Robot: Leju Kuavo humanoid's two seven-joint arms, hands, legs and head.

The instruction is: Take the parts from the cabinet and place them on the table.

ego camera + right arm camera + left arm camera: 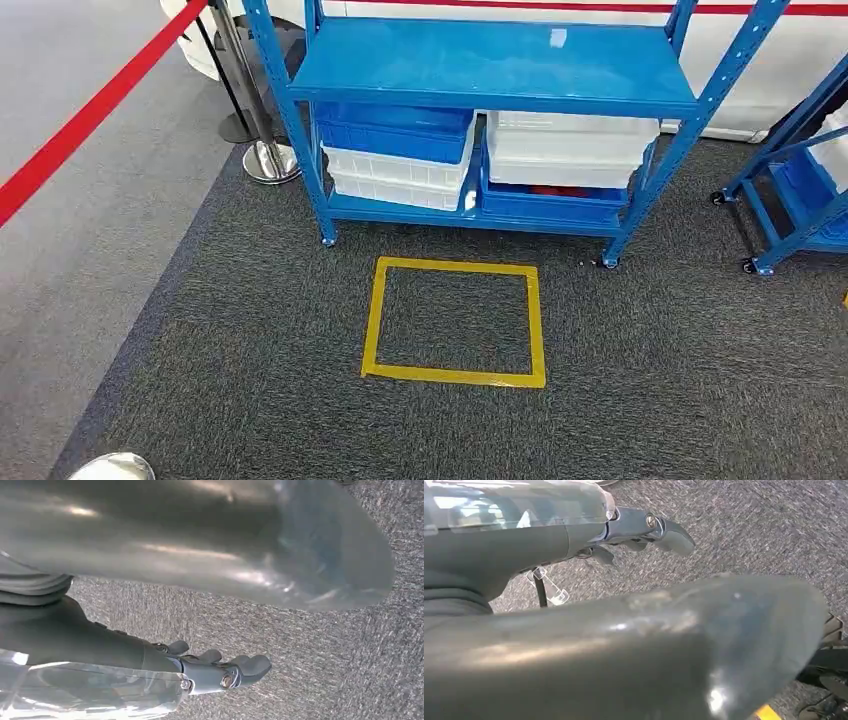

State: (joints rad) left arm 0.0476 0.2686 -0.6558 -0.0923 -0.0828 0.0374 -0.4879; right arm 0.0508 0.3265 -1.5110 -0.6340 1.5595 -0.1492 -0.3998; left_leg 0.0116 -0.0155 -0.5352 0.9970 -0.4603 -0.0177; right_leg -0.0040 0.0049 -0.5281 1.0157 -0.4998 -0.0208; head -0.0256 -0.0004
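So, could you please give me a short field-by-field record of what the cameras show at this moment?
cabinet: blue shelving unit on castors, ahead of the robot
lower shelf, left: blue bin stacked on white bins
lower shelf, right: white bins over a blue bin with something red inside
floor: grey carpet with a yellow tape square in front of the cabinet
barrier: red belt on chrome posts, to the left
left hand: over carpet, fingers apart, holding nothing
right hand: over carpet, fingers apart, holding nothing
table: cannot tell
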